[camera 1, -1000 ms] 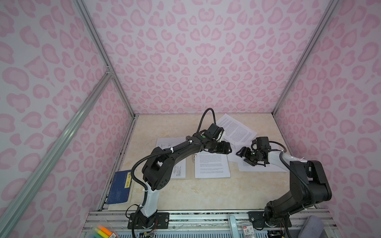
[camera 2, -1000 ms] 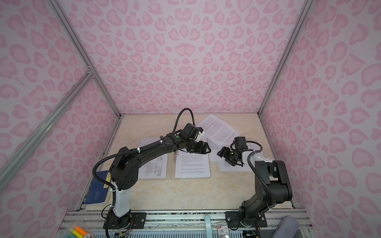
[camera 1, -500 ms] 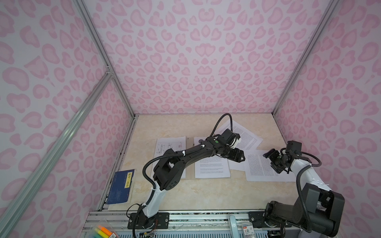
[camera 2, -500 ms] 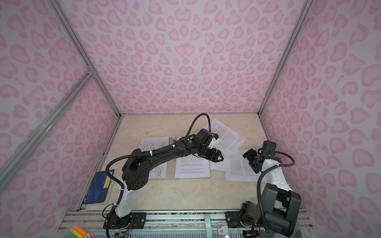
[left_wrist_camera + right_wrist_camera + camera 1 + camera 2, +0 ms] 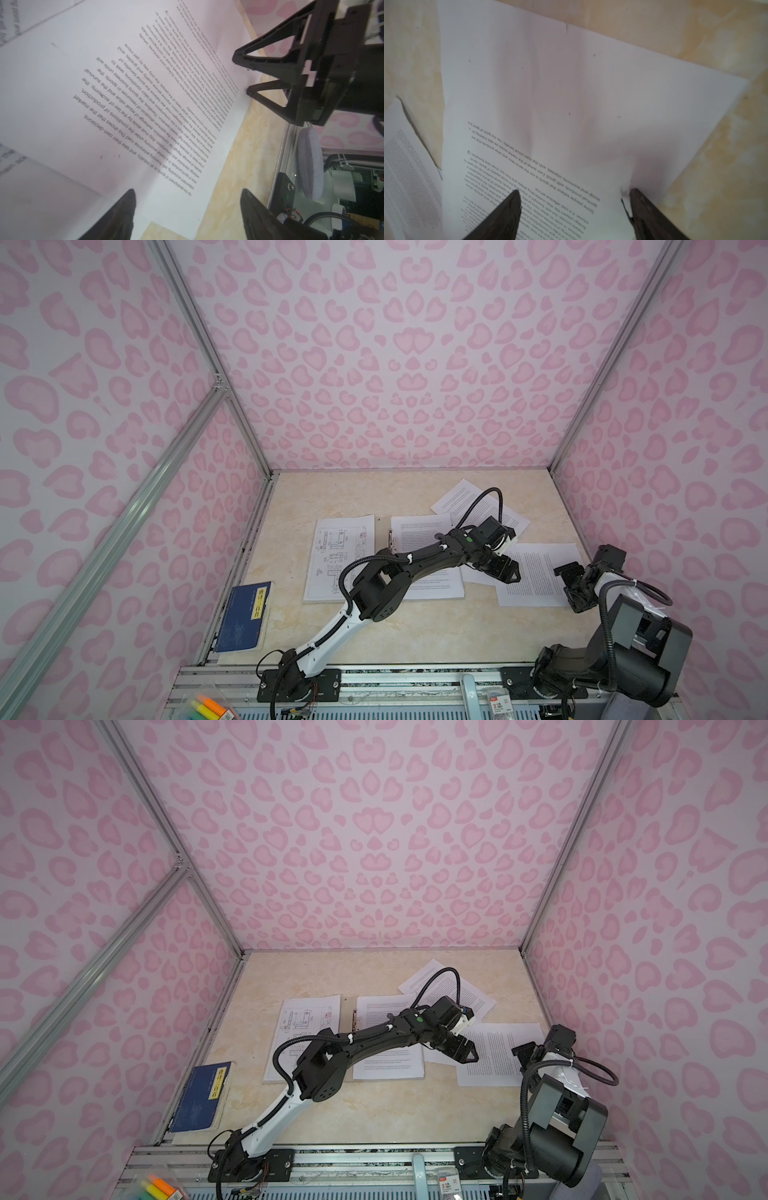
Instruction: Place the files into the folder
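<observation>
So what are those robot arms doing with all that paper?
They're filing papers. The left gripper and right gripper both hang open over one printed sheet on the table, one at each side, neither gripping it. The open folder beside it has a drawing page and a text page lying on it. Another loose page lies farther back.

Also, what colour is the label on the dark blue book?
Yellow, with dark printed characters. The label on the book shows best in a top view.
</observation>
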Controlling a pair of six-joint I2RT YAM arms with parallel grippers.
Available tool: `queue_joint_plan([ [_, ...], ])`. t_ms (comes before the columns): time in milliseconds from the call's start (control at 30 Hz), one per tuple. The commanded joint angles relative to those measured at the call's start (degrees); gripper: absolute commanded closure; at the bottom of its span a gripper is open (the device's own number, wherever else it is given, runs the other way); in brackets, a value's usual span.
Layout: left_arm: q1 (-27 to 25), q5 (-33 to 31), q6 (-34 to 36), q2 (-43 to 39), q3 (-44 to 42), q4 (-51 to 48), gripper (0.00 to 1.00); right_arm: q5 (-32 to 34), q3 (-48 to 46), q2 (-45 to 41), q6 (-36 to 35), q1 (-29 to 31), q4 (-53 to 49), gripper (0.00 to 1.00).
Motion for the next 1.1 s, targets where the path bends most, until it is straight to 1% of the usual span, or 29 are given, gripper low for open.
queue_joint_plan([
  [0, 0.0, 1.5, -0.4, 2.3, 2.3, -0.7, 0.19, -2.4, -1.5, 1.6, -1.2, -1.0, 2.6, 0.17],
  [67, 0.0, 1.1, 0.1, 2.5, 2.0, -1.9, 0.20, -3.8, -1.7, 2.9, -2.1, -1.0, 3.9, 0.17],
  [167, 0.0, -0.1, 0.9, 0.8, -1.7, -2.5, 0.20, -7.7, -1.4, 5.7, -2.5, -0.2, 7.7, 0.17],
  [200, 0.0, -0.2, 1.0, 0.2, -3.2, -2.5, 0.20, -9.2, -0.5, 7.2, -2.7, 0.6, 8.5, 0.18],
  [300, 0.1, -0.4, 1.3, -1.1, -6.4, -3.9, 0.20, -10.6, 3.1, 11.6, -2.7, 4.9, 10.4, 0.18],
  [400, 0.0, -2.1, 1.4, -4.4, -11.5, -3.9, 0.20, -11.2, 7.5, 15.8, -2.5, 10.7, 12.4, 0.19],
  [467, 0.0, -3.3, 1.3, -7.2, -15.2, -3.2, 0.20, -10.4, 11.1, 18.5, -2.5, 13.7, 11.0, 0.20],
  [533, 0.2, -3.9, 1.1, -10.2, -18.1, -2.4, 0.20, -8.4, 11.9, 18.7, -1.3, 14.6, 11.4, 0.21],
  [600, 0.5, -3.3, 1.2, -12.5, -19.1, -2.2, 0.20, -7.9, 11.7, 18.4, -1.5, 14.5, 12.2, 0.20],
  [700, 1.1, 0.3, 0.8, -14.7, -18.2, -0.5, 0.19, -9.1, 13.7, 20.4, -4.4, 14.4, 10.7, 0.21],
  [800, 1.8, 2.8, 0.1, -14.1, -14.0, -0.4, 0.19, -12.0, 13.9, 20.8, -5.3, 13.8, 11.9, 0.21],
  [867, 2.3, 2.3, -0.4, -13.1, -11.5, -0.4, 0.19, -11.1, 13.5, 19.0, -5.5, 13.8, 12.1, 0.21],
  [1000, 3.6, -1.3, -1.1, -8.9, -6.7, -1.8, 0.19, -6.1, 12.8, 14.4, -6.1, 13.2, 10.3, 0.20],
  [1067, 4.3, -2.0, -1.2, -6.4, -4.6, -2.2, 0.19, -6.4, 12.7, 14.7, -6.1, 12.1, 10.9, 0.19],
])
